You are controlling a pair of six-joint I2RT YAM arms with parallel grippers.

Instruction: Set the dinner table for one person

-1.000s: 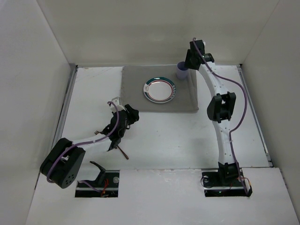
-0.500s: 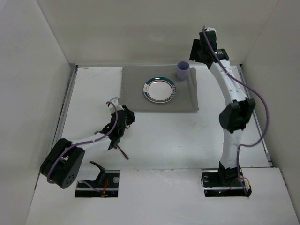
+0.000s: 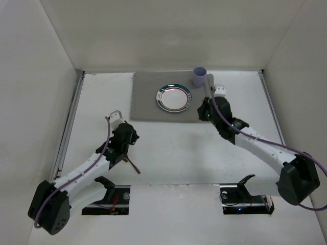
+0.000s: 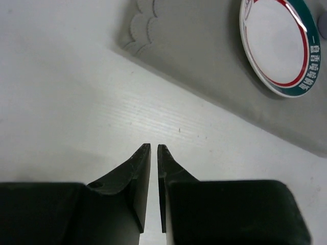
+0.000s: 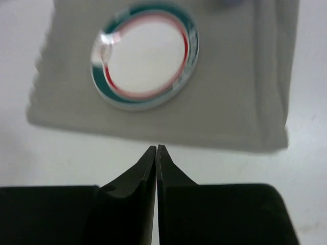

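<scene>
The dinner table (image 3: 179, 153) is a white tabletop with a grey placemat (image 3: 148, 102) at its back. A white plate (image 3: 173, 97) with a green and red rim lies on the mat, and a purple cup (image 3: 199, 76) stands at the mat's back right corner. A thin brown utensil (image 3: 134, 164) lies on the table beside my left arm. My left gripper (image 4: 154, 146) is shut and holds nothing, hovering over bare table short of the mat's front left corner (image 4: 138, 30). My right gripper (image 5: 156, 148) is shut and empty, just in front of the mat (image 5: 240, 102) and the plate (image 5: 145, 64).
Metal rails (image 3: 71, 117) run along the table's side edges, and white walls close in the back and both sides. Both arm bases (image 3: 245, 196) sit at the near edge.
The right arm swung from behind the cup to the mat's front right, and its jaws closed. The left gripper's jaws closed and that arm drew back a little.
</scene>
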